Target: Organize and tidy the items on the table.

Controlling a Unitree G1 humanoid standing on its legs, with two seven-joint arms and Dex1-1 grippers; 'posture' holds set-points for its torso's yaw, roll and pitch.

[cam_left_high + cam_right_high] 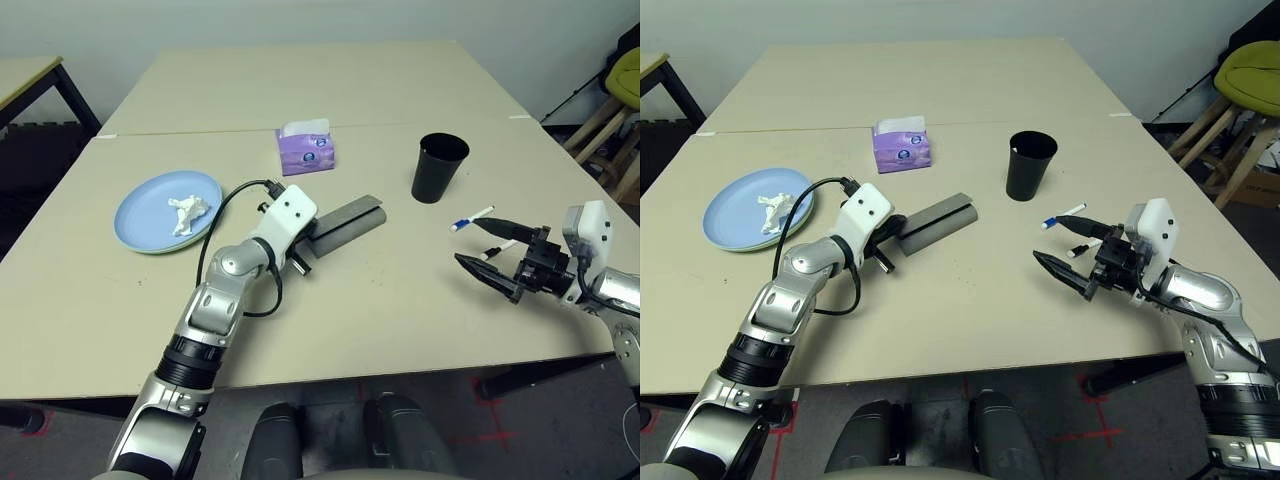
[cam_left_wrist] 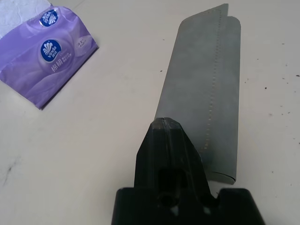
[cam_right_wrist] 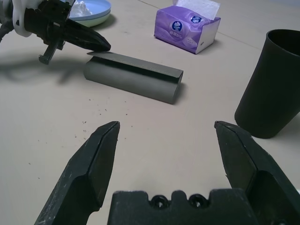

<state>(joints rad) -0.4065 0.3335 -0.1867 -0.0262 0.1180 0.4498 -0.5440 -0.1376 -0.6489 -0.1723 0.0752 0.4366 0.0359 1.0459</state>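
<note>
I read "Vinda" on the purple tissue box [image 2: 47,56]; my left claw [image 3: 96,44] is pressed together at the grey glasses case [image 3: 133,77], right claw [image 3: 166,150] spread.

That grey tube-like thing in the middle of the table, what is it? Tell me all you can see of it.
The grey oblong glasses case looks like matte felt or soft leather, with a fold-over flap and a stitched seam along its length. It lies on the table, its flap not fully closed, angled, between the purple tissue box and the near edge. The left pincer, shut, has its tip at one end of the case; actual contact is unclear.
</note>
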